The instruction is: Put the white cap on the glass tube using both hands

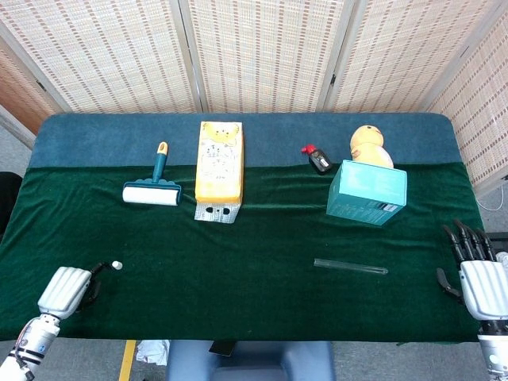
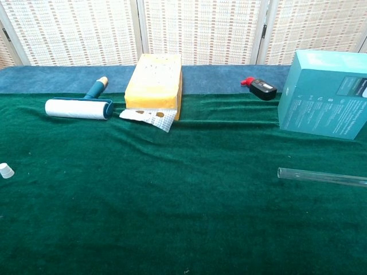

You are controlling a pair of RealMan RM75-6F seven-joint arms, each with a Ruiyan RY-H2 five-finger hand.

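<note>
- The table [image 1: 254, 302] under its green cloth is my workspace; I keep both arms low over it.
- The box [image 1: 367, 192] sits behind the tube, well apart, so I have room there.
- My right hand [image 1: 479, 274] waits at the table's right edge, fingers spread, holding nothing.
- My left hand [image 1: 65, 289] is just beside the cap, fingers pointing at it; I cannot tell whether they touch or pinch it.
- The tube [image 1: 350, 267] lies flat, right of centre; I judge its left end is the open one to present.
- The cap [image 1: 117, 265] stands on the cloth at far left; I want a light pinch on its sides, opening kept clear.
</note>
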